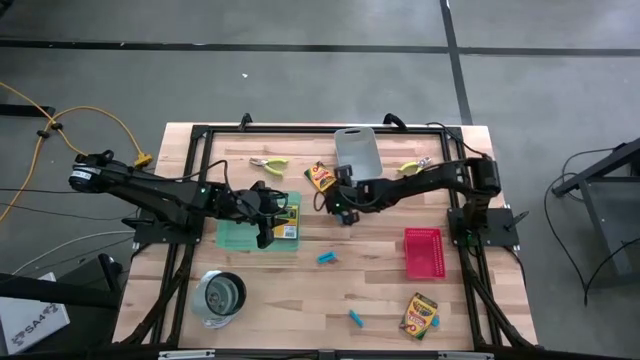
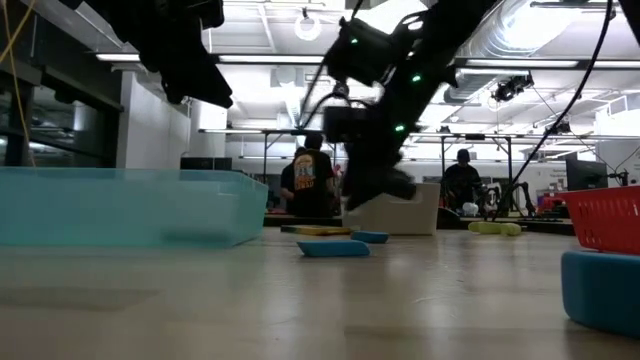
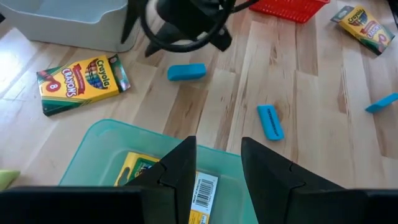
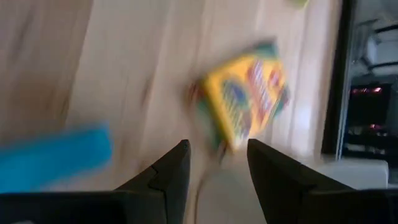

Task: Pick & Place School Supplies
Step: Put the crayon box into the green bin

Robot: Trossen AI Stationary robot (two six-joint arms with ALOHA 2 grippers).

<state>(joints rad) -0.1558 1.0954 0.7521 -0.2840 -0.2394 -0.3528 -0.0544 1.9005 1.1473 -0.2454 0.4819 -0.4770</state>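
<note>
The high view looks straight down from well above, taking in the whole pale wooden counter (image 1: pixel 330 270) and the concrete floor around it. The low view sits at counter height and faces level across the boards into the room behind, very near a light-blue block (image 2: pixel 334 248). The left wrist view looks steeply down from close above the translucent green bin (image 3: pixel 99 149), past its own two dark fingers (image 3: pixel 180 168). The right wrist view is closer still, nearly against the boards. Both wrist views and the high view share the yellow-and-green crayon box (image 1: pixel 321 176) beside the grey plastic bin (image 1: pixel 356 150).
</note>
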